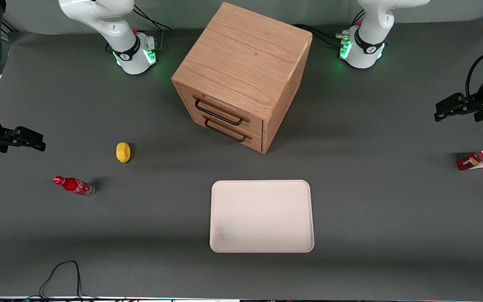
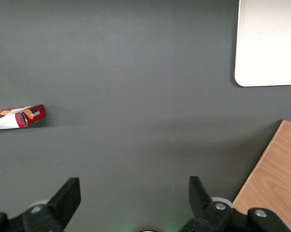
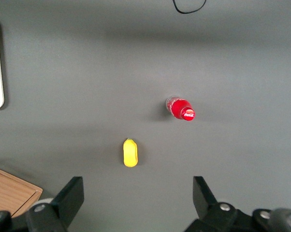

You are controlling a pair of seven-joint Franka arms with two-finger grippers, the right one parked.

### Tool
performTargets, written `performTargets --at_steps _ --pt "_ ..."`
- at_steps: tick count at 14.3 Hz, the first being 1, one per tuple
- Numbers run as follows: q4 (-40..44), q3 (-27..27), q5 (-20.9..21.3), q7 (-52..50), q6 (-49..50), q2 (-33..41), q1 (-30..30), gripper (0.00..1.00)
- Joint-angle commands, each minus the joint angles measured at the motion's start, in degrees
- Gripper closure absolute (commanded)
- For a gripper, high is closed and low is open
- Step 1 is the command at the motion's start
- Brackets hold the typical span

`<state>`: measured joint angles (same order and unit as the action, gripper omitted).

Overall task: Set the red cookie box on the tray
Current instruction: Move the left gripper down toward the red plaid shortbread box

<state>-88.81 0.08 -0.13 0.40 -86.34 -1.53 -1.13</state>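
The red cookie box point(image 1: 482, 160) lies flat on the grey table at the working arm's end, partly cut off by the picture edge; it also shows in the left wrist view point(image 2: 17, 117) with its white band. My gripper point(image 1: 440, 110) hovers above the table, a little farther from the front camera than the box, and stands open point(image 2: 134, 193) with nothing between its fingers. The cream-white tray point(image 1: 261, 216) sits on the table in front of the drawer cabinet, with nothing on it; one of its corners point(image 2: 269, 43) shows in the left wrist view.
A wooden two-drawer cabinet point(image 1: 241, 79) stands at the middle of the table, both drawers closed. Toward the parked arm's end lie a small yellow object point(image 1: 123, 152) and a red soda bottle point(image 1: 74, 185). A black cable point(image 1: 61, 277) loops near the table's front edge.
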Motion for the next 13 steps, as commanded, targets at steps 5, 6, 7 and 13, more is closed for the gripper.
performTargets --at_steps 5,6,7,13 --pt "-0.04 0.53 -0.75 0.3 0.47 0.57 -0.28 0.0" --pt "0.13 0.53 -0.84 0.48 0.29 0.39 -0.19 0.0" --pt "0.05 0.71 -0.75 0.31 0.29 0.22 -0.11 0.0" --pt "0.04 1.85 -0.4 0.04 -0.58 -0.75 7.52 0.0"
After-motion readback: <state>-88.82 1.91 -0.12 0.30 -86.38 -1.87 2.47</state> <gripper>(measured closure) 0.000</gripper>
